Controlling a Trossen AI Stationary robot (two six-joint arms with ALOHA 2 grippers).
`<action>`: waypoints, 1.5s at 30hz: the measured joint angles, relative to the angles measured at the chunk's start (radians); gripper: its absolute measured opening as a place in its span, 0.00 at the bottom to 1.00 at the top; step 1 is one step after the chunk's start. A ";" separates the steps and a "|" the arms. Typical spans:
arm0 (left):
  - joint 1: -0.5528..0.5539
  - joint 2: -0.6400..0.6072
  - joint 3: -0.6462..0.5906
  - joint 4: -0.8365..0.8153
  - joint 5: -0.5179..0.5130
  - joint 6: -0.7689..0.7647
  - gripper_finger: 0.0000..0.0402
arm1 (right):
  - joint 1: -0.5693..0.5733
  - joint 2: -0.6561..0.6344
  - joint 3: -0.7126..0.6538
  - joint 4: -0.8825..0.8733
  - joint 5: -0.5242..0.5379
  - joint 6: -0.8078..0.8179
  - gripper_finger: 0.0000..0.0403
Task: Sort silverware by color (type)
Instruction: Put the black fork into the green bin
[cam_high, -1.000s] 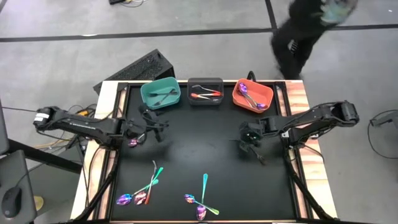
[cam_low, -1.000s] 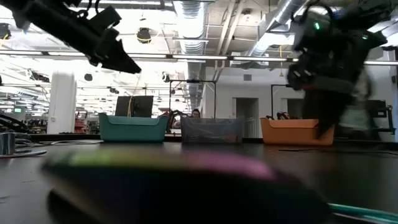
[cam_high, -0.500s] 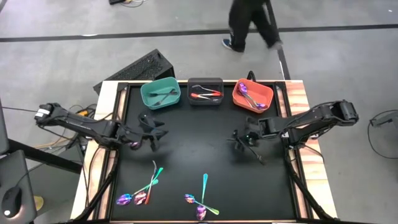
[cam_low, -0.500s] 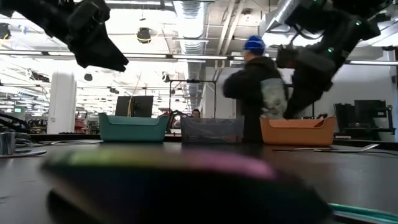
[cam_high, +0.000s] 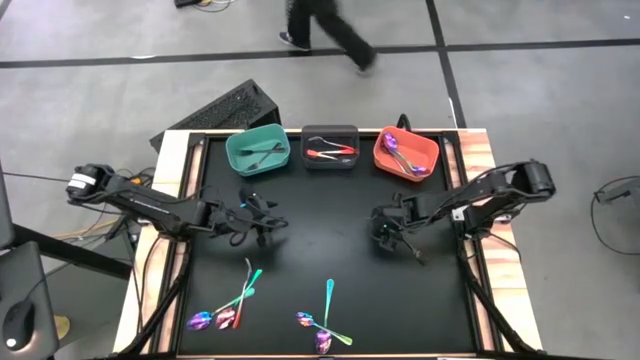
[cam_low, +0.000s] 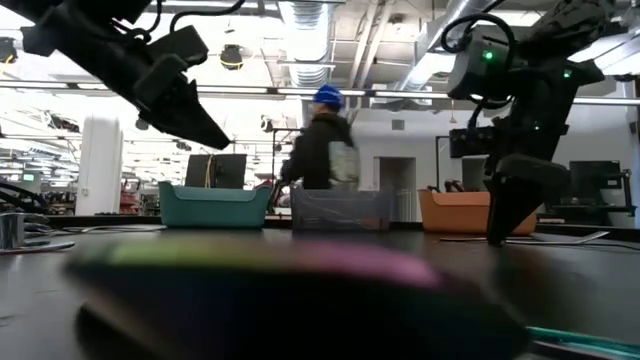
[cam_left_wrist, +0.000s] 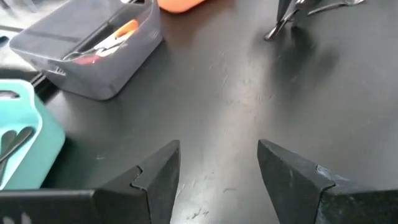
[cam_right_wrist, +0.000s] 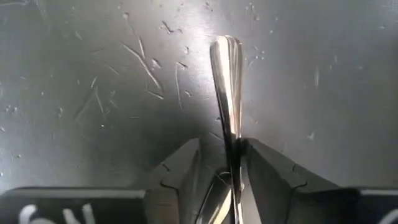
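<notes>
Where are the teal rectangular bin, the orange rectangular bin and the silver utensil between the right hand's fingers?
teal rectangular bin (cam_high: 232, 158): high view, left rim.
orange rectangular bin (cam_high: 424, 146): high view, right rim.
silver utensil (cam_right_wrist: 226, 68): right wrist view, handle.

We see the high view evenly and brightly lit from above; the black table (cam_high: 320, 250) soaks up light and shows only faint, soft shadows under the arms; a person (cam_high: 325, 25) crossing the grey floor is smeared by motion blur. In the low view, ceiling lamps (cam_low: 300, 15) glare white and the room behind is bright, so the arms read as dark silhouettes; a large out-of-focus blur of green and pink (cam_low: 260, 265) fills the near foreground. In the left wrist view, a pale sheen lies across the tabletop and the near fingers (cam_left_wrist: 155, 177) are soft. In the right wrist view, fine scratches catch the light; a silver handle (cam_right_wrist: 226, 74) gleams with a bright streak.
</notes>
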 joint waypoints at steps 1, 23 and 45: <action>0.002 0.001 0.003 0.000 0.003 0.000 0.51 | 0.000 0.009 0.000 0.001 0.000 -0.001 0.36; 0.066 0.196 0.003 0.574 0.212 0.291 0.51 | 0.059 -0.155 0.031 0.649 0.277 -0.116 0.01; 0.183 0.560 0.249 0.923 0.517 0.335 0.47 | 0.116 -0.067 0.036 1.188 0.142 -0.395 0.01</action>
